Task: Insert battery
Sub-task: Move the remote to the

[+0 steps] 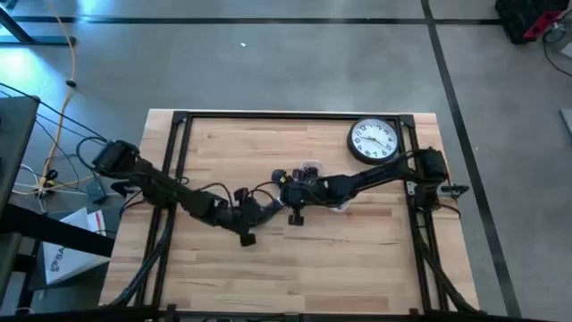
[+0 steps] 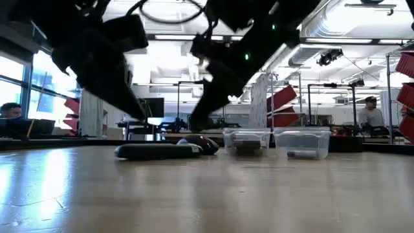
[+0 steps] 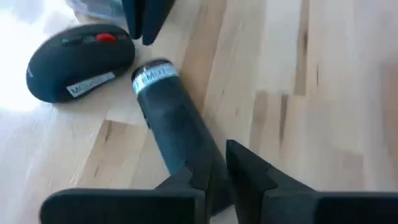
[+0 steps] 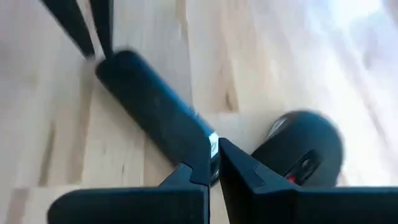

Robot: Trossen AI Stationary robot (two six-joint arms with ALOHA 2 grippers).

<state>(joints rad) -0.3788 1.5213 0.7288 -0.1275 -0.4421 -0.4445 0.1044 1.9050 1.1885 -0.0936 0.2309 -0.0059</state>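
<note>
A long dark cylinder-like object [image 3: 171, 124] with a pale label band at one end [image 3: 154, 78] lies flat on the wooden table. A black mouse [image 3: 78, 59] with a red wheel rests beside the banded end. My left gripper [image 3: 221, 180] is shut at the object's plain end. My right gripper [image 4: 213, 171] is shut over the banded end, with the mouse [image 4: 298, 155] just beyond it. In the high view the two grippers meet at mid-table, left [image 1: 255, 213] and right [image 1: 290, 195]. No battery is in view. My left gripper's shut fingertips [image 4: 93, 37] stand at the object's plain end [image 4: 112, 62], slanting down from the table's left side. I cannot tell whether they touch it. My right gripper's shut fingertips [image 4: 196, 171] stand over the banded end [image 4: 213, 146], slanting down from the right. Its own fingers hide any contact.
A wall clock [image 1: 373, 140] lies face up at the far right of the table. Two clear plastic containers [image 2: 246, 141] [image 2: 303, 144] stand to the right of the mouse. Black frame rails [image 1: 179, 134] run along the table's sides. People sit in the room beyond.
</note>
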